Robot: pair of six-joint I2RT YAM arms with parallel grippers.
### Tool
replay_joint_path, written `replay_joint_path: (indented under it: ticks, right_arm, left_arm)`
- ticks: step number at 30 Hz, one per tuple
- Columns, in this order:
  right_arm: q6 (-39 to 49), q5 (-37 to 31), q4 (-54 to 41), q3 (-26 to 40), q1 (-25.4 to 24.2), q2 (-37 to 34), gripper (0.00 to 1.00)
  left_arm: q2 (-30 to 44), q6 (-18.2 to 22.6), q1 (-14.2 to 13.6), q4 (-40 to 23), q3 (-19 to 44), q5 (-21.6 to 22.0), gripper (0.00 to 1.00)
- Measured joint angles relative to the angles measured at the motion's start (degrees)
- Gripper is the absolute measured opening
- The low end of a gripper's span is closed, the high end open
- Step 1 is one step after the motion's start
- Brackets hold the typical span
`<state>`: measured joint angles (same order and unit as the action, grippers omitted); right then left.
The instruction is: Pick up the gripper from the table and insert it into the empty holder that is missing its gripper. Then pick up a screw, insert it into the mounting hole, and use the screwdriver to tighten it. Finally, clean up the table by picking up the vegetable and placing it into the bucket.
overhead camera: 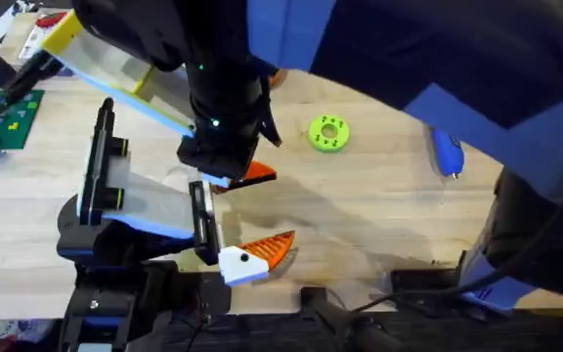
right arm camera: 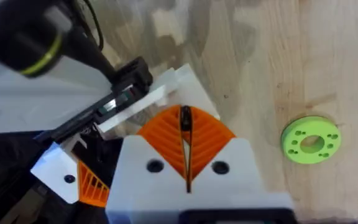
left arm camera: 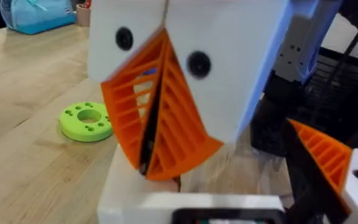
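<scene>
The right gripper (right arm camera: 185, 134) hangs over the far end of the holder (overhead camera: 201, 220). Its orange ribbed pads are pressed together tip to tip, with only a thin dark sliver between them; what that sliver is, or whether the pads clamp anything, cannot be told. In the overhead view, an orange finger pokes out toward the yellow-green ring (overhead camera: 327, 134). This appears to be the right gripper's own pad, at the far end of the black slotted end-plate, where the vacant place seems to be. Its long axis runs across the table, away from the plate, parallel to the gripper (overhead camera: 252, 259) already seated at the plate's nearer end. Whether the loose piece is seated or only resting against the plate is hidden by the arm above it. The coming move appears to turn on that short gap: the white base has to go squarely into the plate, and the right arm is the one directly over it, so it looks the better placed of the two. Of the holder's two places, one is plainly filled and the other is at most partly filled. The screwdriver (overhead camera: 446, 152) lies well apart on the bare wood beyond the ring, its barrel pointing roughly toward the robot.
</scene>
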<state>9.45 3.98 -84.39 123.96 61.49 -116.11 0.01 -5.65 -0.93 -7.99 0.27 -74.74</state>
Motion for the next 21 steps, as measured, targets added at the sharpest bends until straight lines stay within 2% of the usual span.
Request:
replay_joint_path:
  ticks: [13,14,15,19,20,21]
  right_arm:
    - [0.0,0.0,0.0,0.0,0.0,0.0,0.021]
    - [0.0,0.0,0.0,0.0,0.0,0.0,0.071]
    - [-0.2,0.0,-0.1,0.0,0.0,0.0,0.165]
    - [0.0,-0.4,-0.3,0.0,-0.1,0.0,0.774]
    - [0.1,-0.8,-0.5,0.0,-0.3,0.0,0.898]
    - [0.2,-1.0,-0.6,0.0,-0.5,0.0,0.970]
  left_arm:
    - [0.0,0.0,0.0,0.0,0.0,0.0,0.989]
    - [0.0,0.0,0.0,0.0,0.0,0.0,0.989]
    - [0.0,0.0,0.0,0.0,0.0,0.0,0.989]
    - [0.0,0.0,0.0,0.0,0.0,0.0,0.989]
    - [0.0,0.0,0.0,0.0,0.0,0.0,0.989]
    - [0.0,0.0,0.0,0.0,0.0,0.0,0.989]
